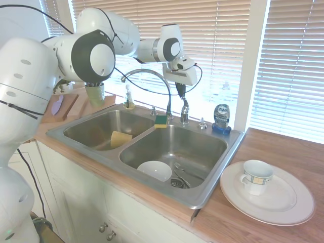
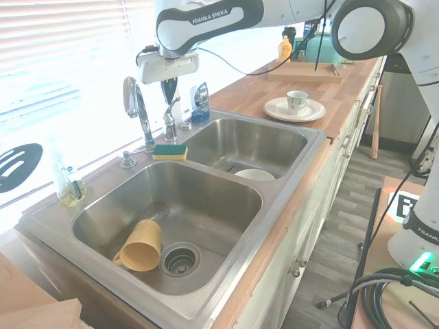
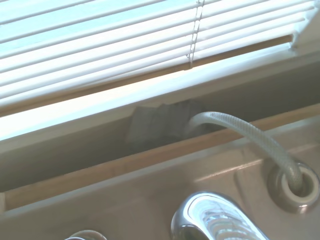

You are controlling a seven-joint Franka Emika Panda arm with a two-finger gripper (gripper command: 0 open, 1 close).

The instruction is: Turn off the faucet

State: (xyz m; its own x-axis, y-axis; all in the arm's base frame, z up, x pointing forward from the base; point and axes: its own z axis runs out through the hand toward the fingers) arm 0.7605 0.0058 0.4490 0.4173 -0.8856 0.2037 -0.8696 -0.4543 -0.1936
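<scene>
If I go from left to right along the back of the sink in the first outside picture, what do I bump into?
Small soap bottle → green and yellow sponge → faucet lever handle, with the robot's hand just above it → small chrome cap → blue dish-soap bottle.
</scene>
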